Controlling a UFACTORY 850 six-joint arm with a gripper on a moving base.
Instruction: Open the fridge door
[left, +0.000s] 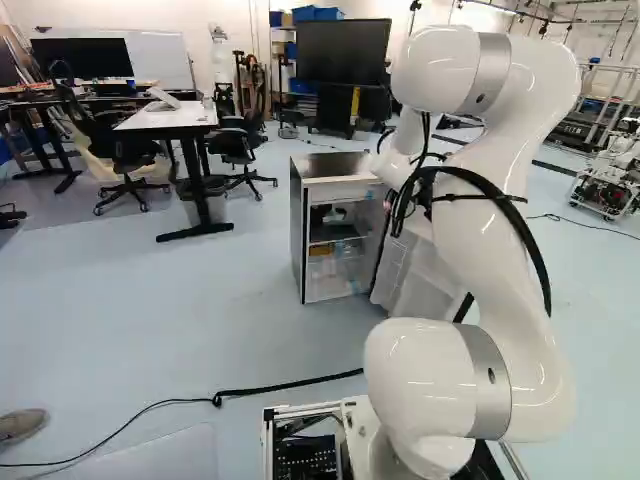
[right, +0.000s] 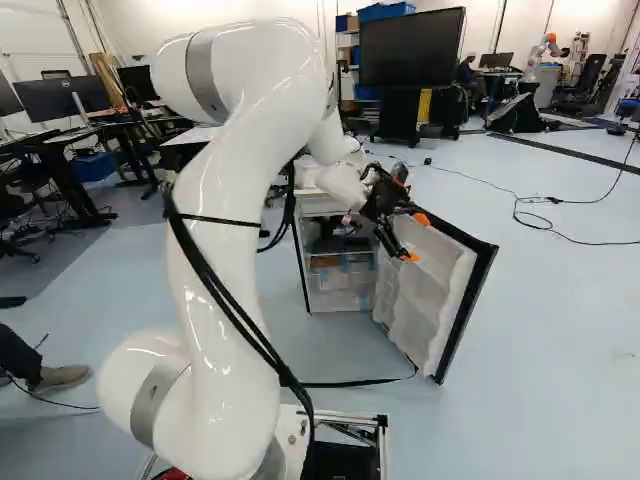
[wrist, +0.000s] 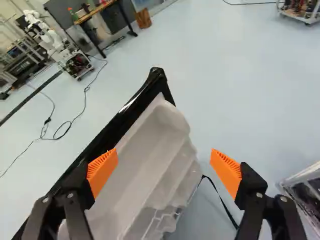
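Right base view gives me the fridge (right: 320, 207) approx. mid-pic, door (right: 425, 290) swung wide on its R side, ribbed white inner face showing. My gripper (right: 417, 238) hangs R of the fridge body, by the upper part of that inner face, tilted down. Wrist view: fingers spread well apart, orange pads (wrist: 226, 172) facing each other, no grip on anything; one pad overlaps the door's dark edge & white lining in my view, the other shows against floor on the lining side. Can't tell if either touches.

My arm (left: 500, 280) arches up & over to the fridge from the base. L base view: fridge cavity uncovered, shelf (left: 338, 232) inside w/ some items, too small to ID. Black cord (left: 290, 385) on the floor, nearer me than the fridge. Desk (left: 165, 117) is L of the fridge & farther back; big screen (left: 343, 50) behind it. Wrist view also has another robot (wrist: 47, 37) well apart from the fridge door, past its dark edge.
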